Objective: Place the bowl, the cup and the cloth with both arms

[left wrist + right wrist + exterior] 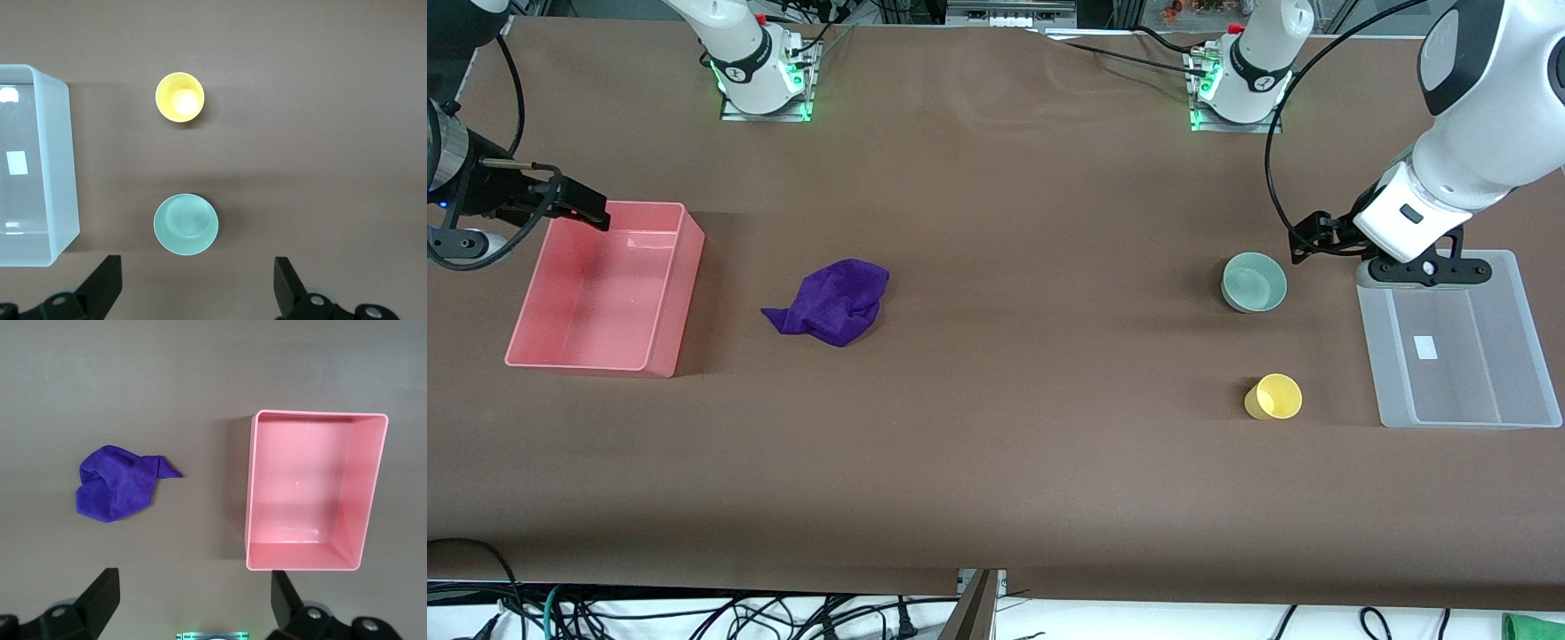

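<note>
Your stock: cloth [831, 300] beside the pink bin [663, 293], bowl [1254, 282] and cup [1274, 396] beside the clear tray [1520, 356], presumably sorted per arm; left end effector [197, 283] and right end effector [193, 600] both spread, empty.

Both arms hover, left pincer [197, 283] and right pincer [193, 600] spread wide.

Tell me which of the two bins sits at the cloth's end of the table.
The pink bin. It stands beside the purple cloth at the right arm's end; the clear bin is at the left arm's end, by the bowl and cup.
</note>
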`<state>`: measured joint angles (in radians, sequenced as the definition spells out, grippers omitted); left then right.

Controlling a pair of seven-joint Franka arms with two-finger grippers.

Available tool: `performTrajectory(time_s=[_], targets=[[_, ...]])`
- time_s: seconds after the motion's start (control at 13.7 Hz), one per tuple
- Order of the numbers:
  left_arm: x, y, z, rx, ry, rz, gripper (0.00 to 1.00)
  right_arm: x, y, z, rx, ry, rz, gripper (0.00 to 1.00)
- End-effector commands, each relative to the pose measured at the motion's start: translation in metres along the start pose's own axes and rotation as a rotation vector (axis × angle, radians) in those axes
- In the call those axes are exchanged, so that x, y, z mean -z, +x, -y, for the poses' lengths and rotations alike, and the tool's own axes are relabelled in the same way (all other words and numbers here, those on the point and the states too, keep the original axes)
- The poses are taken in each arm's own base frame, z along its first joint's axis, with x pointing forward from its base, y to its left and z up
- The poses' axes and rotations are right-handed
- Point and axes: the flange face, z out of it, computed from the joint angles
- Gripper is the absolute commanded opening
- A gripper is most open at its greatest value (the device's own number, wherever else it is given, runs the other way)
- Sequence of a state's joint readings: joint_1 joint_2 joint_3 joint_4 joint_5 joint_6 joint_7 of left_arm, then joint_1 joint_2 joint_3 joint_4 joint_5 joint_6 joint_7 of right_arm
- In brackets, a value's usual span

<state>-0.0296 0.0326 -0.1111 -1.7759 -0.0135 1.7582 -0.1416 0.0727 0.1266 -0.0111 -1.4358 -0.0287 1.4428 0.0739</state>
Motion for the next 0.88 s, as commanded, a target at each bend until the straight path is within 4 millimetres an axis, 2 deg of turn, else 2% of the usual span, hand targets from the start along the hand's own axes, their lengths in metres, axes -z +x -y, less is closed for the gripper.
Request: performTrajectory(time_s=[0.0, 0.51, 0.59, 0.8], targets=[[0.001, -0.002, -0.002, 0.005, -0.017, 0.014, 1.00, 0.006, 0.002, -0.001, 0.010, 0.011, -0.008, 1.00], [0.000, -0.002, -0.002, 0.005, -0.016, 0.021, 1.00, 0.005, 0.003, 0.000, 0.005, 0.005, -0.012, 1.00], [0.000, -0.002, -0.002, 0.007, -0.016, 0.021, 1.00, -0.008, 0.011, 0.001, 0.005, 0.001, 0.011, 1.00], [-0.007, -0.004, 0.000, 0.006, -0.013, 0.045, 1.00, -0.013, 0.018, 0.008, 0.018, -0.040, -0.013, 1.00]])
